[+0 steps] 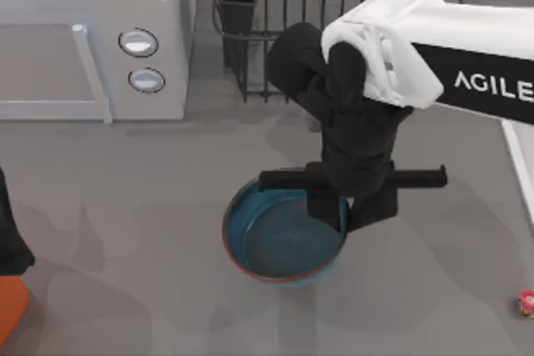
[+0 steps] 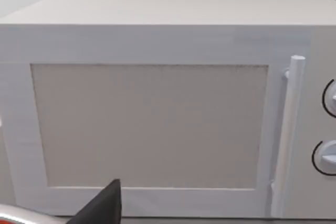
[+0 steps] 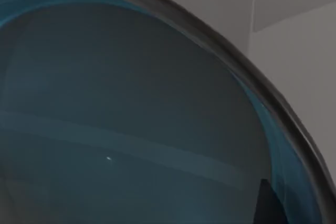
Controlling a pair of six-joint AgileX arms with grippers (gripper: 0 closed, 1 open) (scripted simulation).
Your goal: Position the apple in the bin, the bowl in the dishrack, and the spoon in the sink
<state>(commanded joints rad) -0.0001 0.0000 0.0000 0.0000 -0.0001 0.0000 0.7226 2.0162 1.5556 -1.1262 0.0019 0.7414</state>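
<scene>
The teal-blue bowl (image 1: 279,243) with its reddish-brown rim is held tilted above the grey table near the middle. My right gripper (image 1: 346,216) holds the bowl's right rim, its black body covering that edge. The right wrist view looks closely into the bowl's dark inside (image 3: 131,119). The black wire dishrack (image 1: 334,6) stands behind the bowl at the back. The tiny pink-and-yellow spoon (image 1: 526,302) lies at the table's right edge. A white strip of the sink rim (image 1: 519,168) runs along that edge. The apple is out of view.
A white microwave (image 1: 83,47) with two round knobs stands at the back left and faces the left wrist camera (image 2: 157,124). My left arm (image 1: 10,235) is parked at the left edge. Below it is an orange shape (image 1: 8,310); I cannot tell whether it is the bin.
</scene>
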